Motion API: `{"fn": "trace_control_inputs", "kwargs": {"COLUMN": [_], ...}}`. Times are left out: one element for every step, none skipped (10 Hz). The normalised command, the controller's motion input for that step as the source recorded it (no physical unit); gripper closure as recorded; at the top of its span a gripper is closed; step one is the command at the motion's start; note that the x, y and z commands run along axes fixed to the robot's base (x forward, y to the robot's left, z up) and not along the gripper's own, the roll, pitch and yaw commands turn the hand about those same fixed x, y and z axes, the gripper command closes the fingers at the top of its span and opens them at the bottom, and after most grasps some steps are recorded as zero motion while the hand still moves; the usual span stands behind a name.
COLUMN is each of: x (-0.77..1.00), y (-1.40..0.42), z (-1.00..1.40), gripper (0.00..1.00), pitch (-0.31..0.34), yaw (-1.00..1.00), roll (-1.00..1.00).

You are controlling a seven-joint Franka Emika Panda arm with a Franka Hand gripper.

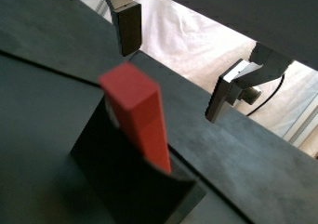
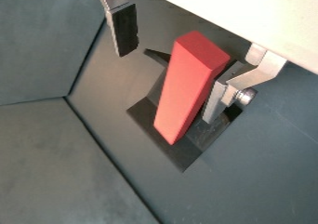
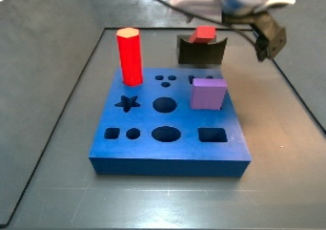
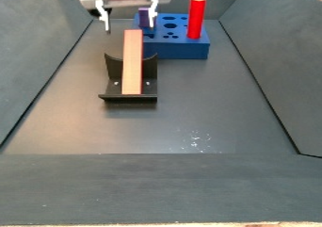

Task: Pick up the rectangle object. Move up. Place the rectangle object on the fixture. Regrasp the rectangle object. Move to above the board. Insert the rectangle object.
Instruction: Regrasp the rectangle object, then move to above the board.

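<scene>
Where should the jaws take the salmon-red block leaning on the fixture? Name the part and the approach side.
Grip the rectangle object on its free upper half, jaws across its two flat side faces, coming down from above. Its lower end sits in the fixture, blocking a low grip. The gripper hangs open, not yet around it.

Only the top end of the rectangle object (image 3: 204, 31) visible in a side view, the rest hidden behind the fixture (image 3: 200, 51); near end of that block blurred in a wrist view (image 1: 128, 82); gripper (image 4: 124, 21) cut by the upper edge in a side view, the body above out of frame; one finger (image 1: 125, 21) cut by the picture's edge in a wrist view; back corner of the board (image 3: 143, 129) covered by the red pillar (image 3: 129, 54); part of the board hidden behind the gripper in a side view.
</scene>
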Motion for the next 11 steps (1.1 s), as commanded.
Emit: {"fn": "trace_control_inputs", "kwargs": {"x": [0.12,0.11,0.1,0.0,0.05,0.05,0.06,0.06,0.06,0.06,0.06], "y": [-0.01,-0.02,-0.02,0.0,0.03,0.02,0.01,0.01,0.01,0.0,0.0], "z": [-0.59,-0.45,-0.22,0.0,1.0,1.0,1.0,1.0,1.0,1.0,1.0], "gripper": [0.0,0.0,0.0,1.0,1.0,1.0,1.0,1.0,1.0,1.0,1.0], "pitch": [0.005,0.011,0.012,0.0,0.437,0.428,0.385,0.296,0.213,0.104,0.053], "yaw": [0.03,0.03,0.04,0.0,0.21,0.22,0.27,0.34,0.36,0.36,0.35], "roll": [0.08,0.08,0.07,0.0,0.16,0.14,0.09,0.04,0.02,0.01,0.0]}}
